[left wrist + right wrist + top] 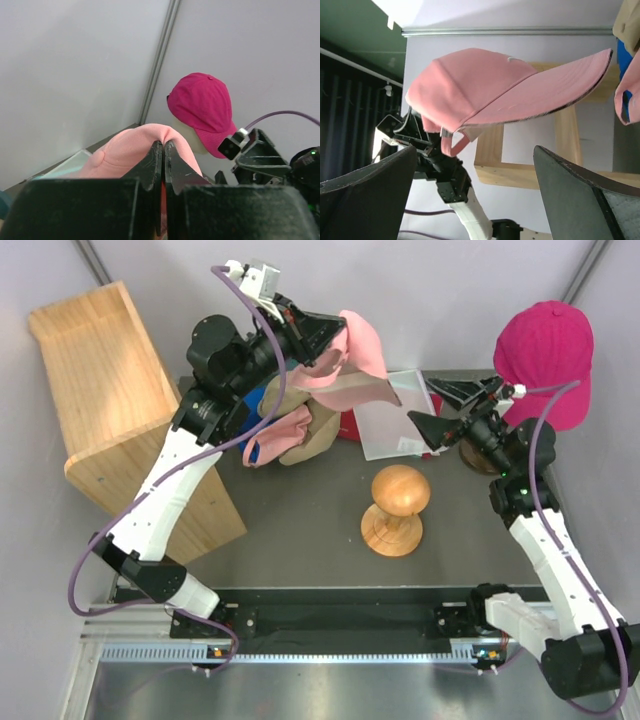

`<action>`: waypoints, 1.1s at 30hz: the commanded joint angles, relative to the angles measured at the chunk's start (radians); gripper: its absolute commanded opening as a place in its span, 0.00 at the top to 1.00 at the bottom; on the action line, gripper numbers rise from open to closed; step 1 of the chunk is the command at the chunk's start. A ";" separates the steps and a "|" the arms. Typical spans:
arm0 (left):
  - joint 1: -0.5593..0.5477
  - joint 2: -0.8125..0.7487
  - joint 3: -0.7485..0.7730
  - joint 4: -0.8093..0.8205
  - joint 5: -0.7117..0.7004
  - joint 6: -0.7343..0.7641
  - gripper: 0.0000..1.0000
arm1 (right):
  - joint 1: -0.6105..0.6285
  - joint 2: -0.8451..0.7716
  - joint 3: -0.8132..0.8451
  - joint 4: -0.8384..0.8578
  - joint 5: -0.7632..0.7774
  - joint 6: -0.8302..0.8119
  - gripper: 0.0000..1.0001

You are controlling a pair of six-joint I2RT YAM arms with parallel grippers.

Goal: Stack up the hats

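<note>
A light pink hat [360,345] hangs in the air over the back of the table, brim pointing right. My left gripper [335,345] is shut on its crown; in the left wrist view the fingertips [159,147] pinch a fold of pink fabric [125,152]. The right wrist view shows the same hat [495,90] from the side, above and beyond my right gripper [474,150], which is open and holds nothing. That right gripper [437,408] sits just right of the brim. A magenta hat [545,345] rests on the mannequin head [187,135]. More hats lie in a pile [290,435], with tan, pink and blue fabric showing.
A round wooden knob stand [398,508] is at the table's middle. A tall wooden box [110,405] stands along the left side. A pale flat sheet [390,425] lies under the raised hat, with something red [350,425] beside it. Grey walls close the back.
</note>
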 commanded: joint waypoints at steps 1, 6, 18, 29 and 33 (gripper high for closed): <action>-0.038 -0.008 0.011 0.142 0.023 -0.026 1.00 | 0.016 -0.034 -0.060 0.082 -0.002 0.137 0.02; -0.080 0.017 0.023 0.171 0.044 -0.041 1.00 | 0.025 -0.022 -0.139 0.201 0.004 0.214 0.02; -0.097 -0.021 0.026 0.148 0.265 -0.194 1.00 | 0.023 0.032 -0.193 0.367 0.024 0.257 0.06; -0.095 -0.044 0.021 0.053 0.362 -0.191 1.00 | 0.023 0.010 -0.236 0.424 0.026 0.236 0.65; -0.094 -0.030 0.058 -0.058 0.397 -0.141 1.00 | 0.023 -0.054 -0.277 0.377 0.047 0.202 0.92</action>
